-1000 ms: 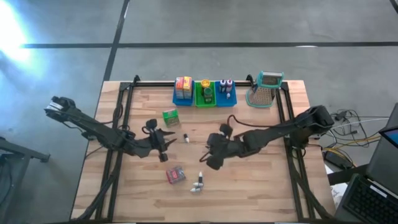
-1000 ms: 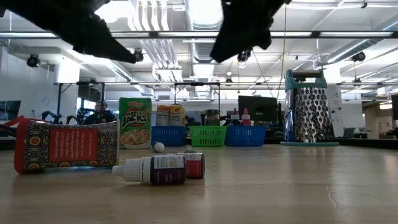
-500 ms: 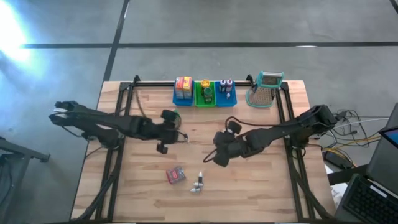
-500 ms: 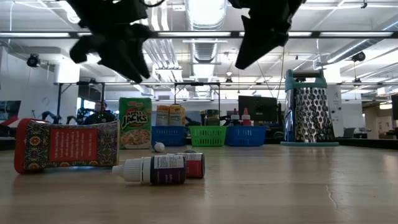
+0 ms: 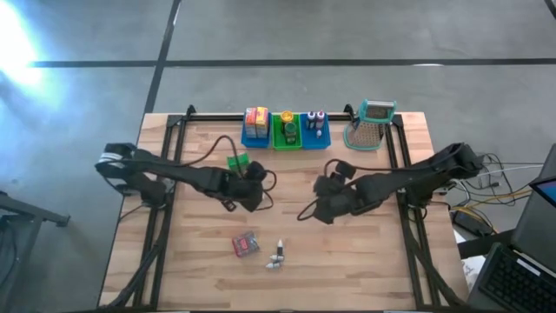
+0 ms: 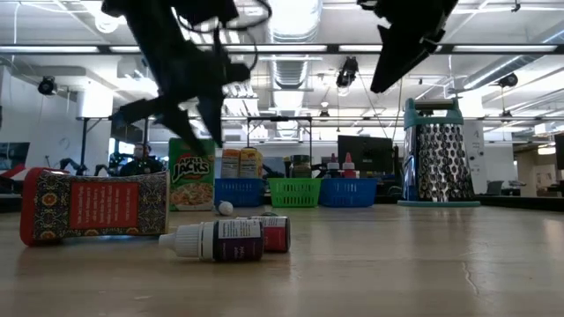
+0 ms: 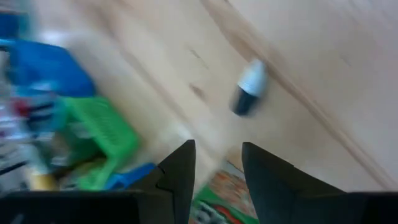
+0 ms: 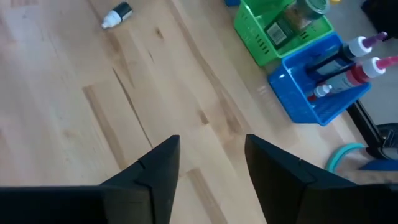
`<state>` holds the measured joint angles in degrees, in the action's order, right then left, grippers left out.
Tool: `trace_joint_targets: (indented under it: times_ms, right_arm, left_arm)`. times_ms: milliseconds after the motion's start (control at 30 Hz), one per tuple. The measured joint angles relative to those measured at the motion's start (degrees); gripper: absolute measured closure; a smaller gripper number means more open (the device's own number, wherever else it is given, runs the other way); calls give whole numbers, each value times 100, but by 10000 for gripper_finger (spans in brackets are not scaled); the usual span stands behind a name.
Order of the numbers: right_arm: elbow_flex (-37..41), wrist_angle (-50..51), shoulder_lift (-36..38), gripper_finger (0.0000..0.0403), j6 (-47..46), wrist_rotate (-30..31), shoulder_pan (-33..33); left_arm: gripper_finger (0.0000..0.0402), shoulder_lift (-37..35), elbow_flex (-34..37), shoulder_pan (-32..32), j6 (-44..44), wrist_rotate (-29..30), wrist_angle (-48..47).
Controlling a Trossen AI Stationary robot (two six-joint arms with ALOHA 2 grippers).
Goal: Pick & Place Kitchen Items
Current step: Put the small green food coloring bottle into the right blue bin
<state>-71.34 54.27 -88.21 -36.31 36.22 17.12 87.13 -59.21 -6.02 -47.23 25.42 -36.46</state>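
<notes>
Left claw [image 5: 254,187] raised above the table [image 5: 208,269], fingers apart and empty, right beside the green Apple Jacks box [image 5: 238,162] and over the small dark bottle with a white cap [image 7: 249,87]. Right claw [image 5: 323,202] also raised over mid-table, fingers spread, nothing between them.

Along the far edge: blue bin [image 5: 255,132] holding yellow-red boxes [image 5: 256,117], green bin [image 5: 287,135] with two jars, second blue bin [image 5: 315,132] with red-topped squeeze bottles [image 8: 348,56]. Metal grater with teal handle [image 5: 371,124] upright just right of the bins, near the table's black frame rail.

Near the front: red patterned packet [image 5: 246,245] lying flat; next to it two small bottles, a purple-labelled one with a white cap [image 6: 216,239] lying on its side and touching a red-labelled one [image 6: 276,233] behind it.

Green cereal box standing upright in the low view, close to the left arm's cabling. Open wood between the right claw and the bins; the white-capped bottle lies alone farther off in the right wrist view [image 8: 117,15].
</notes>
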Motion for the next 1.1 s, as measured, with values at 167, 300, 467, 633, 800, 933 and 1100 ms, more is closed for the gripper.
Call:
trace_joint_targets:
  times_ms: [167, 300, 467, 633, 800, 933, 1100]
  right_arm:
    - [419, -230, 485, 212, -14, 10, -21]
    - [857, -705, 929, 207, 22, 5, -105]
    - [1365, -1090, 1458, 212, 24, -2, -247]
    - [1738, -1355, 1859, 223, 131, -22, -389]
    - [1853, -1451, 2017, 230, 372, -49, -525]
    - [1843, -1455, 2022, 231, 551, -67, -610]
    - [1831, -1462, 2014, 218, 627, -161, -616]
  left_arm:
    - [264, 234, -188, 371, -100, -424, -667]
    - [264, 317, -295, 658, -708, -873, -649]
    - [264, 332, -376, 947, -1353, -1240, -441]
    - [264, 332, -401, 1193, -1657, -1577, -294]
    - [264, 453, -426, 1260, -1831, -1796, -124]
    - [264, 835, -601, 1268, -1883, -1848, -154]
    - [264, 1332, -840, 1270, -1885, -1848, -198]
